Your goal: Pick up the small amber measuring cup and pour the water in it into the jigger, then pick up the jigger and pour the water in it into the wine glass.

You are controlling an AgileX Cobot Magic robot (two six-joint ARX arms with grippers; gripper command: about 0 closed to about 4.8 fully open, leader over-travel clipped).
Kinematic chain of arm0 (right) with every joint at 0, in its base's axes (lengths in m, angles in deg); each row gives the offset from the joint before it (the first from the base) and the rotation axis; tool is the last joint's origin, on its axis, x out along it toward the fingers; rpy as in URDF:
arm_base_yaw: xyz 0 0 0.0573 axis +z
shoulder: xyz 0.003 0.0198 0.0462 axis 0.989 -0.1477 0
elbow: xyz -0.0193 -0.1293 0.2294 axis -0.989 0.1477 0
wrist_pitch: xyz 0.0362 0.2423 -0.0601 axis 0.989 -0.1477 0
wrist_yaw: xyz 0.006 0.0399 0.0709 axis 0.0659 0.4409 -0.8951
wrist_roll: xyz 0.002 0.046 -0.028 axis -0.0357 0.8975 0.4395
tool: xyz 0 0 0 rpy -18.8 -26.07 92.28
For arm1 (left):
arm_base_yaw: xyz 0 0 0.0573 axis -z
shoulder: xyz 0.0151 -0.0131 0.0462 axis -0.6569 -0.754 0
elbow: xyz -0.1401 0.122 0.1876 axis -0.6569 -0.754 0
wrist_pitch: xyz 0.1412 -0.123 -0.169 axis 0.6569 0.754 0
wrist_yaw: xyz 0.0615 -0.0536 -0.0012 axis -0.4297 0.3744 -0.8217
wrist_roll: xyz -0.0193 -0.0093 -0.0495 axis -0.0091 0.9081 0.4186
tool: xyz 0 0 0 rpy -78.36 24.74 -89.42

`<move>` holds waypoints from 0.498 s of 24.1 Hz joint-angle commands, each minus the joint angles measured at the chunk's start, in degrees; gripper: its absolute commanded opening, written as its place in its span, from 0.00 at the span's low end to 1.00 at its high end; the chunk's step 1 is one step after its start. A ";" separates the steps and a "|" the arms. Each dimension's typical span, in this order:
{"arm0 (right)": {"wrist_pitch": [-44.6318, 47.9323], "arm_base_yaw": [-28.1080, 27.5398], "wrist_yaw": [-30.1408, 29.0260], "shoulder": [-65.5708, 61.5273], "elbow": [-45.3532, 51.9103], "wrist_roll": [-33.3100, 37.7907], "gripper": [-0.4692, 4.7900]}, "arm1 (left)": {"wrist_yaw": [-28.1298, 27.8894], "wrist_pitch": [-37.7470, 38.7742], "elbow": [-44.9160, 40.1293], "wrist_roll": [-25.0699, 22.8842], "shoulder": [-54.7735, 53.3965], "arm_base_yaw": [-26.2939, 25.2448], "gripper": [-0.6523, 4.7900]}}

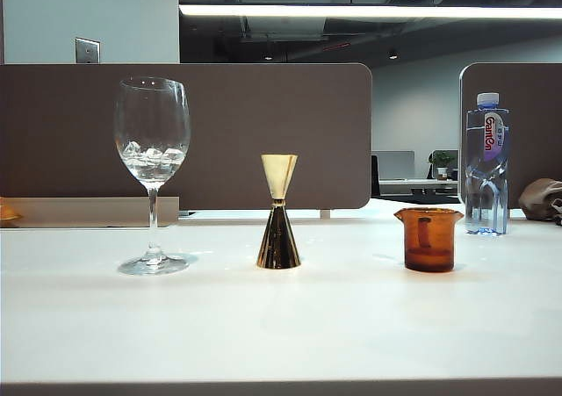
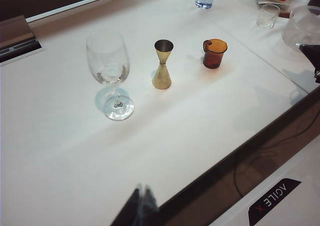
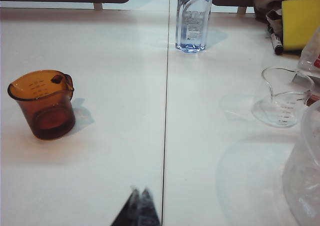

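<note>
- Here, the tall clear stemmed wine glass (image 1: 152,175) is standing upright on the white table (image 1: 351,326), at the left end of a row in the exterior view, with what may be clear water and glinting highlights showing in the bottom of its bowl.
- The gold metal hourglass-shaped jigger (image 1: 278,212) is standing upright in the middle of that row, its pale cone on top and its dark shiny cone below, apart from both neighbours.
- The short translucent amber-brown measuring cup (image 1: 428,239) is sitting at the right end of the row, upright; whether it is holding liquid cannot be told.
- A clear plastic water bottle with a white cap (image 1: 486,165) is standing behind the cup, well back on the table.
- The left gripper (image 2: 141,206) is hanging above the near table edge, well short of the glass, its two dark fingertips lying together with nothing between them.
- The right gripper (image 3: 139,208) is hovering over the table near the amber cup, touching nothing, its tips pressed together.
- A clear glass measuring beaker (image 3: 281,96) is sitting off to one side in the right wrist view.
</note>
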 commanded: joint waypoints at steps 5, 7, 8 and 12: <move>0.87 0.04 -1.68 0.00 -0.13 10.51 0.09 | 0.02 0.22 0.22 0.20 0.00 -0.13 0.12; -0.70 0.04 -1.64 0.00 -3.04 14.47 0.09 | 0.00 0.22 0.24 0.20 0.00 -0.13 0.12; -1.79 0.04 -1.62 -0.02 -4.55 14.47 0.09 | 0.00 0.22 0.24 0.20 0.00 -0.13 0.12; -8.33 0.04 2.64 -0.02 -15.67 14.12 0.08 | 0.00 0.22 0.24 0.20 -0.02 -0.13 0.12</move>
